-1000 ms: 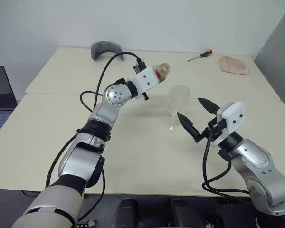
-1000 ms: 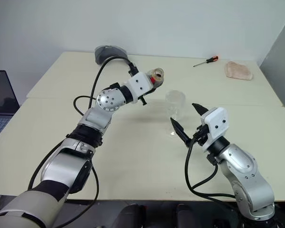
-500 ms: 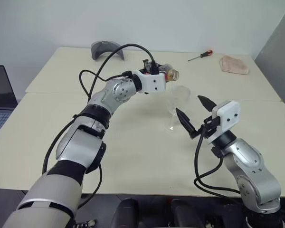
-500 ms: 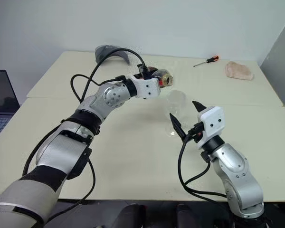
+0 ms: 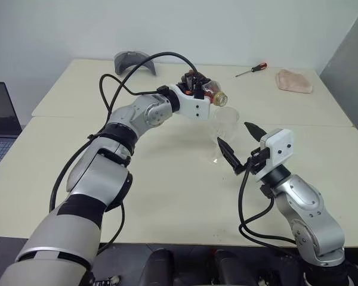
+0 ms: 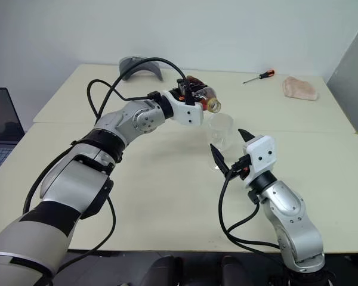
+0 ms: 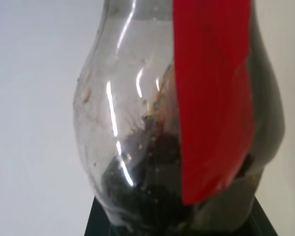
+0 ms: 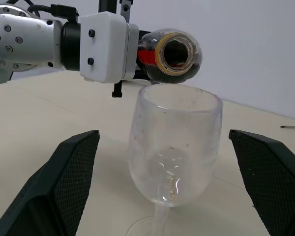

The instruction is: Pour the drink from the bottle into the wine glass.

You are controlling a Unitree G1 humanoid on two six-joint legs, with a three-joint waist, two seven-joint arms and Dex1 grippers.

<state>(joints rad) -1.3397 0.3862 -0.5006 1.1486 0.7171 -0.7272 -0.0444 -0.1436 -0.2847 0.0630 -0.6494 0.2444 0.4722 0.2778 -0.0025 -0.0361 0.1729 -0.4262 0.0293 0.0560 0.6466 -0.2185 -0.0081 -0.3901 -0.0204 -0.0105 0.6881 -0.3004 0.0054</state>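
Note:
My left gripper (image 5: pixel 198 87) is shut on the bottle (image 5: pixel 210 92), which lies tilted on its side. The bottle's open mouth (image 8: pixel 175 53) hangs just over the rim of the wine glass (image 5: pixel 224 124). The left wrist view shows the bottle's red label (image 7: pixel 211 98) and the dark drink (image 7: pixel 147 196) pooled low in its body. The clear wine glass (image 8: pixel 173 147) stands upright on the table, and I see no dark liquid in it. My right gripper (image 5: pixel 241 143) is open on the near side of the glass, its fingers (image 8: pixel 64 187) spread to either side without touching it.
At the far right of the cream table (image 5: pixel 167 196) lie a screwdriver (image 5: pixel 251 70) and a beige lump (image 5: pixel 293 81). A grey curved object (image 5: pixel 133 61) sits at the far edge. An open laptop (image 5: pixel 0 128) stands off to the left.
My left wrist has rolled and risen a little, swinging the bottle's mouth over and down to the glass rim. The right gripper stays open by the glass.

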